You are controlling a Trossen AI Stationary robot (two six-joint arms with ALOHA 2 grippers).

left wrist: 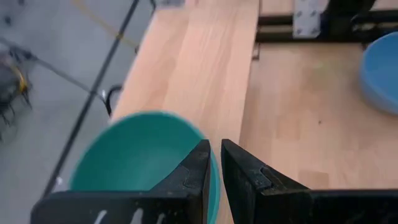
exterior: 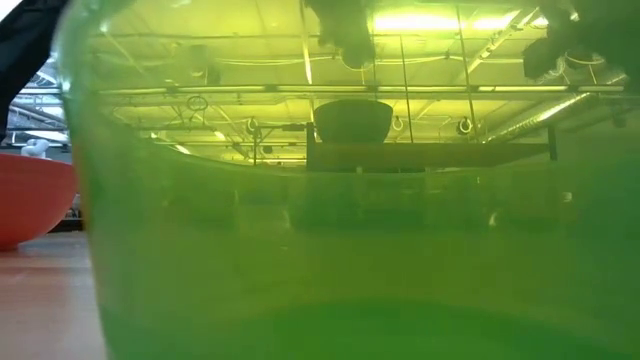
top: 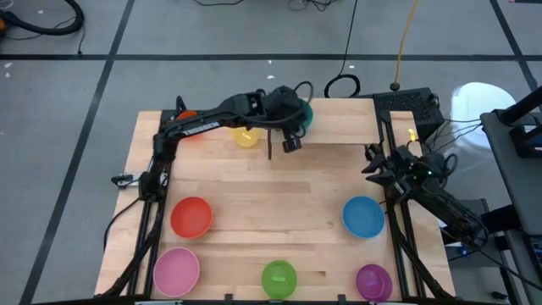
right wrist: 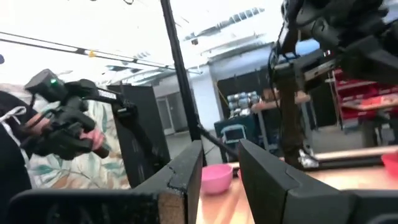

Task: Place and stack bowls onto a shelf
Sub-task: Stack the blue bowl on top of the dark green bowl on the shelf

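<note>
Spanning the grey-floored room, the light-wood table (top: 279, 191) carries pink (top: 176, 271), red (top: 191, 217), green (top: 279, 278), purple (top: 373, 280) and blue (top: 363, 216) bowls, all mouth-up. On the shelf (top: 339, 123), long axis left-right, the teal bowl (left wrist: 137, 152) rests below the empty left gripper beside the yellow bowl (top: 246, 135). At the table's right edge, the right gripper (right wrist: 221, 158) waits slightly parted, holding nothing.

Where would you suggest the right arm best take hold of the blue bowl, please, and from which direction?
Probably by its rim. The blue bowl sits upright and open-side up on the table, so its thin upper wall is exposed: one finger could go inside and one outside. Coming straight down from above onto the edge nearest the right tool looks best, since that arm waits just beside it and no other bowl crowds that side.
</note>
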